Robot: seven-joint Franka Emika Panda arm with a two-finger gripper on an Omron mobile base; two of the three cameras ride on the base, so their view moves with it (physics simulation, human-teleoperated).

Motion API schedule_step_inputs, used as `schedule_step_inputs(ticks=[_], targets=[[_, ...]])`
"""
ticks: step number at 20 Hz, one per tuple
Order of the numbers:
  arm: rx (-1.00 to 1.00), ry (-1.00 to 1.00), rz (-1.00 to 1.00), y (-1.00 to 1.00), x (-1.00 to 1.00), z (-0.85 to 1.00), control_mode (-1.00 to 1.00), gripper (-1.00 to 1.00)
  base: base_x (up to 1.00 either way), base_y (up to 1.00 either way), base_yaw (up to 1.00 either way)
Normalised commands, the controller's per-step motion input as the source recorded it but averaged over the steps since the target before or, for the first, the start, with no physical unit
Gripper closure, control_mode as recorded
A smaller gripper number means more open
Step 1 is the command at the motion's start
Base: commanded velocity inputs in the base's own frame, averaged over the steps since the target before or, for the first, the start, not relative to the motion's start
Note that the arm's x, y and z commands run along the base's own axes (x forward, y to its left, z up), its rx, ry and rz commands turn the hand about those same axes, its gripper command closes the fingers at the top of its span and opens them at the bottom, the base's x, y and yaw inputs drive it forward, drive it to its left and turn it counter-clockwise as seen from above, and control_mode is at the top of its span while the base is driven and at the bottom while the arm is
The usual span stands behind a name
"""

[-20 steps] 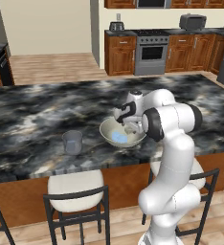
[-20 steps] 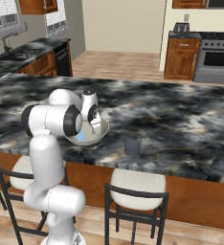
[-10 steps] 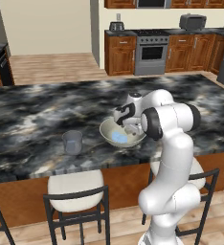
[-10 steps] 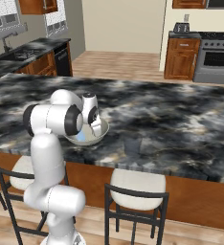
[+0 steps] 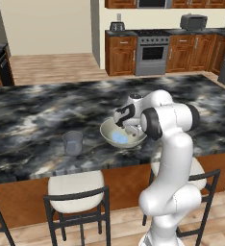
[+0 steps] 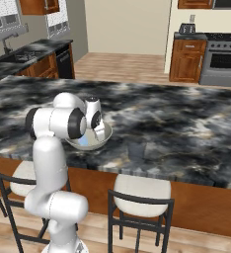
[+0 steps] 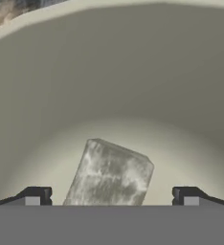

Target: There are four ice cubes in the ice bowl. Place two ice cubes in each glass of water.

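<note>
Reaching down into the ice bowl (image 5: pixel 123 135), your claw (image 7: pixel 111 196) stands with its jaws wide apart, one dark fingertip (image 7: pixel 37 196) on each side of a single ice cube (image 7: pixel 109 174) and not touching it. In the hand view that cube lies tilted on the bowl's pale floor, between the tips, with the curved beige wall rising behind it. From the left base view you can see pale blue ice at the bottom of the bowl, but how many cubes lie there cannot be told. The bowl sits on the dark marbled table (image 5: pixel 37 120), near its front edge. One glass of water (image 5: pixel 72 142) stands upright on the table to the left of the bowl, near it but apart. Seen from the right base view, the bowl (image 6: pixel 90 141) lies partly behind your arm. Several stools (image 5: pixel 76 185) stand below the table's front edge.
</note>
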Motion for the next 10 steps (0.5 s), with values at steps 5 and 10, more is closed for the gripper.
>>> schedule_step_inputs(ticks=[5, 10], targets=[[0.0, 0.0, 0.0, -0.01, 0.11, -0.04, -1.0, -1.0, 0.0, 0.0, 0.0], [0.0, -0.04, 0.0, -0.07, 0.1, -0.03, -1.0, -1.0, 0.0, 0.0, 0.0]])
